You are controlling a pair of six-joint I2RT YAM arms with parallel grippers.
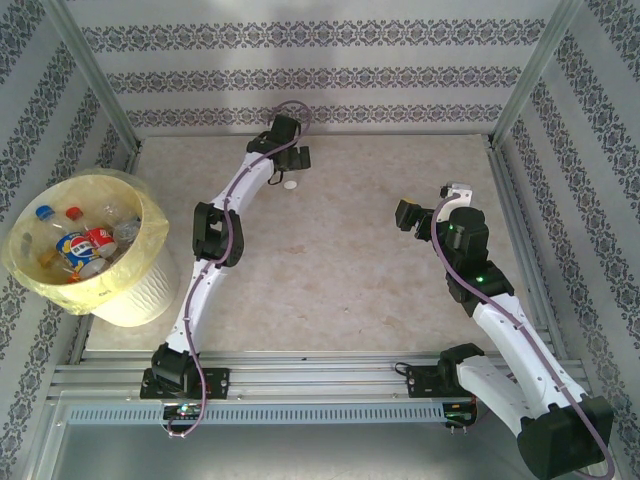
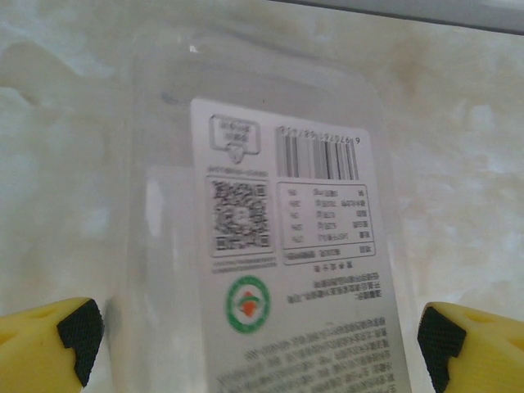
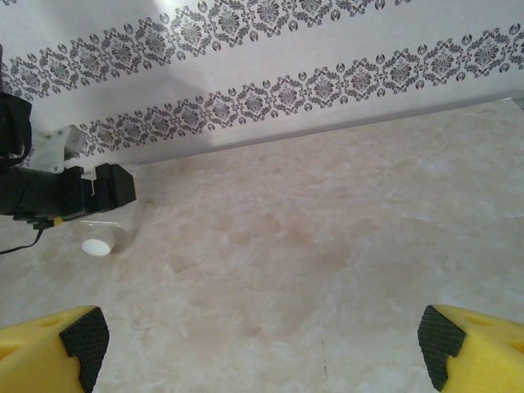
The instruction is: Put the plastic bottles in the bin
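Observation:
A clear plastic bottle [image 2: 246, 164] with a white printed label lies on the table at the far back; its white cap [image 1: 290, 183] points toward the near side. My left gripper [image 2: 260, 336] is open and straddles this bottle, with a small gap on each side of its fingers [image 2: 78, 332]. From above, the left gripper [image 1: 287, 150] sits right over it. The right wrist view shows the same bottle [image 3: 102, 237] under the left gripper's black body. My right gripper [image 3: 262, 336] is open over bare table at the right [image 1: 405, 215]. The bin [image 1: 140, 290], pale yellow, holds several bottles [image 1: 85, 245].
The bin stands off the table's left edge. Patterned walls close off the back and both sides, and metal posts [image 1: 95, 75] stand at the back corners. A rail [image 1: 300, 375] runs along the near edge by the arm bases.

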